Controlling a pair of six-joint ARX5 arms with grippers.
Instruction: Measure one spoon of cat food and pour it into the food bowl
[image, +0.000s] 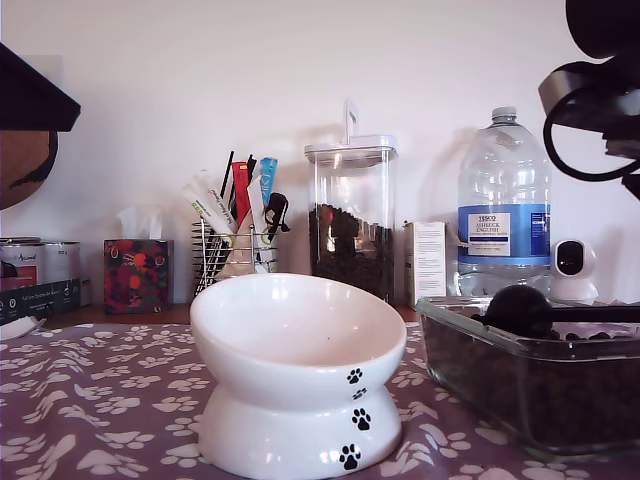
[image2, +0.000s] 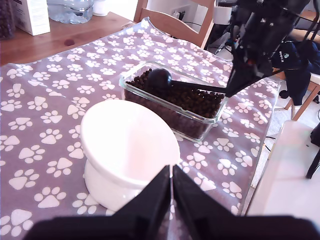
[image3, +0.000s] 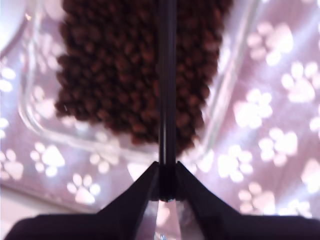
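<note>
The white food bowl with black paw prints stands on the paw-print cloth; in the first wrist view the food bowl looks empty. Beside it is a clear glass dish full of brown cat food. The black spoon lies with its domed bowl on the kibble. My second gripper is shut on the handle's end. The second wrist view looks along the spoon handle between my second gripper and over the cat food. My first gripper hovers shut and empty at the bowl's rim.
Along the back wall stand a tall kibble canister, a wire rack of utensils, a tissue box, a water bottle, a carton and a small white camera. An arm with cables hangs at the exterior view's upper right.
</note>
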